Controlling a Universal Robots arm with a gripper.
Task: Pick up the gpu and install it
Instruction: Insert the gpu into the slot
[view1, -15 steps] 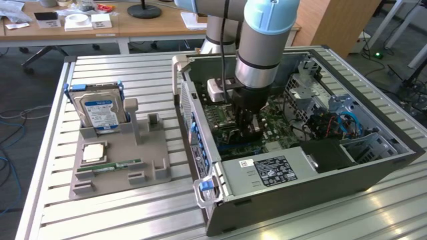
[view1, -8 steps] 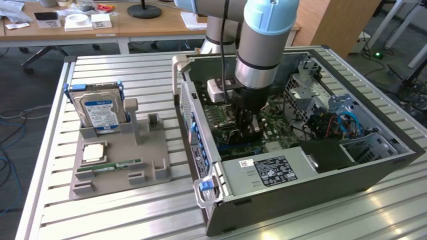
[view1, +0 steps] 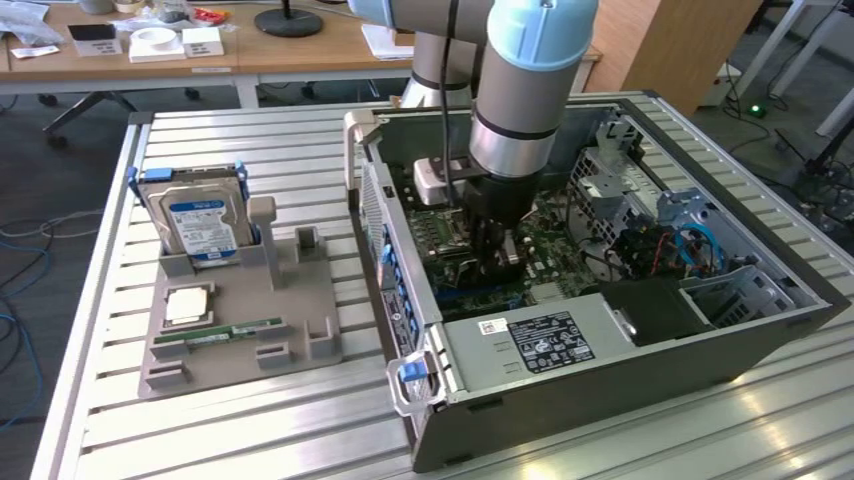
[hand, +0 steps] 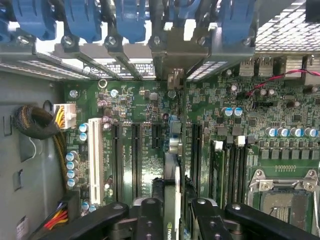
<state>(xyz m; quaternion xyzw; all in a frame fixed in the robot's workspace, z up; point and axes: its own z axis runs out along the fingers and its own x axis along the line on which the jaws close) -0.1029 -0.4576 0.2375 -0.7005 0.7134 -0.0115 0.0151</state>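
My gripper (view1: 491, 262) is lowered inside the open computer case (view1: 747, 330), just above the green motherboard (view1: 567, 285). In the wrist view the gripper (hand: 172, 212) is shut on the gpu (hand: 172, 170), a thin black card seen edge-on between the two black fingers (hand: 150, 217). The card stands upright over the motherboard (hand: 135, 110), between two long black expansion slots (hand: 136, 155). Its silvery end bracket (hand: 176, 52) sits at the case's rear slot openings, under the blue retaining clips (hand: 130, 20). Whether the card's edge is seated in a slot is hidden.
A grey holder (view1: 300, 300) at the exterior view's left carries the blue-labelled hard drive (view1: 200, 220), a CPU (view1: 184, 305) and a green RAM stick (view1: 220, 332). The power supply (view1: 541, 345), drive cage (view1: 681, 220) and cables (hand: 35, 122) crowd the case. An empty CPU socket (hand: 285, 195) lies beside the RAM slots (hand: 232, 165).
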